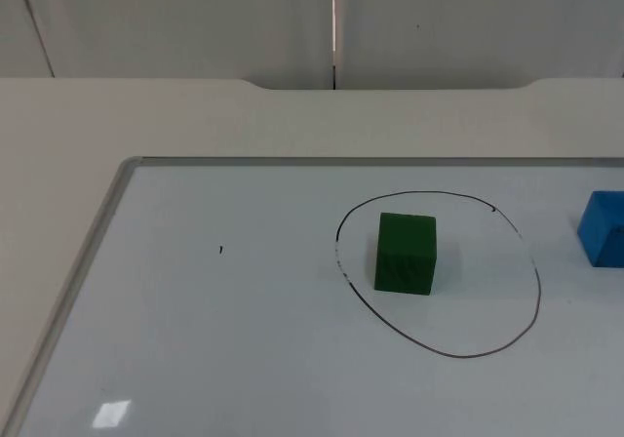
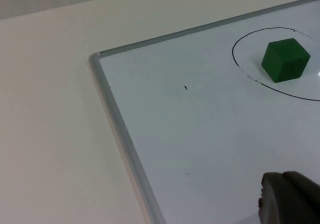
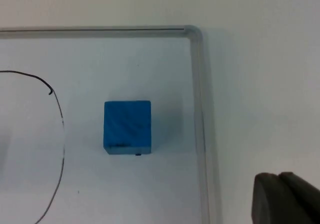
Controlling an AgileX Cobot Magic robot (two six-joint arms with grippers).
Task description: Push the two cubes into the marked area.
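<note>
The green cube (image 1: pixel 406 253) sits inside the drawn ring (image 1: pixel 537 291), centre-right of the top view; the blue cube (image 1: pixel 603 227) lies outside, at the right edge. An off-centre shove could spin it wide — jaws' state: both shut.

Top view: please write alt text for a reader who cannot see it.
A green cube sits inside a hand-drawn black ring on a whiteboard, toward the ring's left side. A blue cube sits outside the ring at the picture's right edge, partly cut off.
</note>
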